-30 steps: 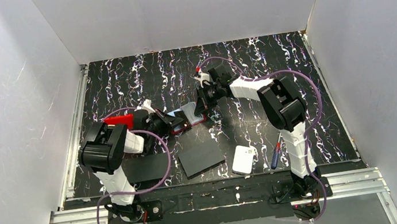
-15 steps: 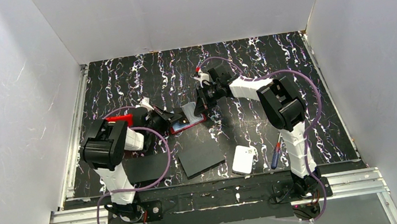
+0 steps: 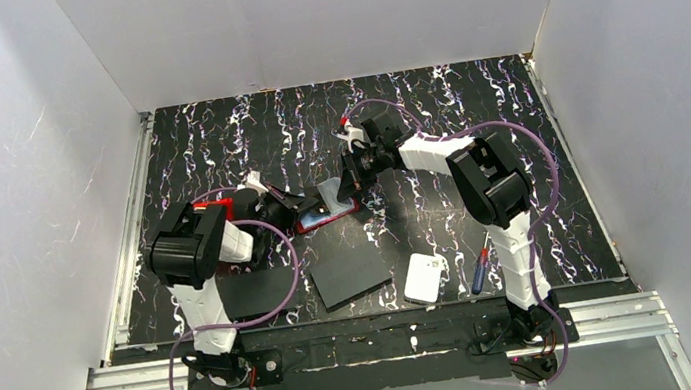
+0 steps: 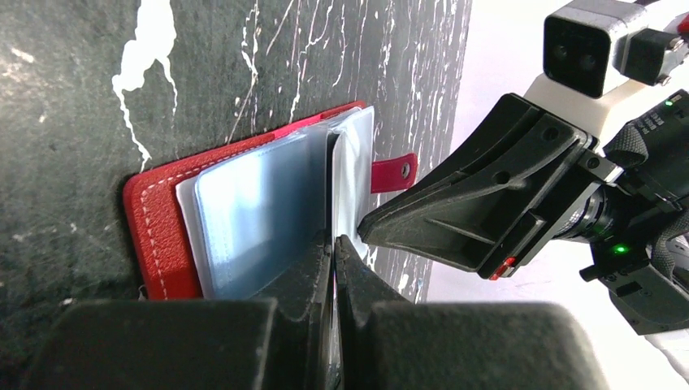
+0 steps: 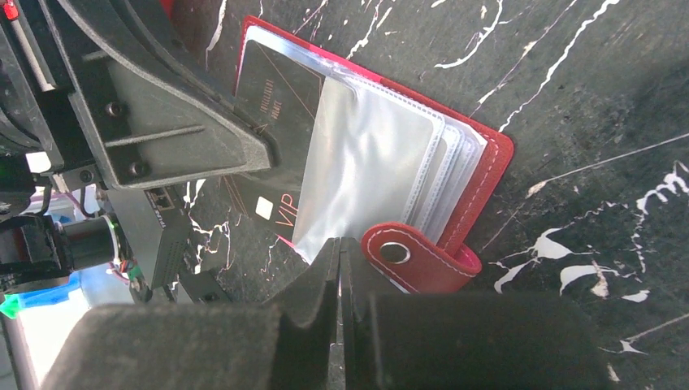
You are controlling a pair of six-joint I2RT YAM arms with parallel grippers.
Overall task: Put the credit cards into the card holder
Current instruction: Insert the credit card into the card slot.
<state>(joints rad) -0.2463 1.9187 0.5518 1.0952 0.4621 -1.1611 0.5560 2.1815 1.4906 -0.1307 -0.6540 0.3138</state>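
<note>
The red card holder (image 3: 327, 216) lies open on the marbled table, its clear sleeves fanned out (image 5: 366, 154) and its stud strap (image 5: 406, 256) curled at the side. My left gripper (image 4: 334, 238) is shut on a dark credit card marked VIP (image 5: 272, 89), which stands edge-on between the sleeves in the left wrist view. One of its fingers (image 5: 187, 138) covers part of the card. My right gripper (image 5: 340, 240) is shut on the lower corner of a clear sleeve, holding it up off the red cover (image 4: 158, 219). Both grippers meet over the holder (image 3: 297, 204) (image 3: 352, 186).
Two black flat sheets (image 3: 350, 273) (image 3: 256, 293) lie near the front edge. A white rounded pad (image 3: 425, 277) and a blue-handled screwdriver (image 3: 480, 270) sit front right. A bright red bin (image 3: 212, 208) shows behind my left arm. White walls close in three sides.
My left arm has swung a little to the right, bringing its gripper closer to the holder. The right arm and the lifted sleeve have stayed put.
</note>
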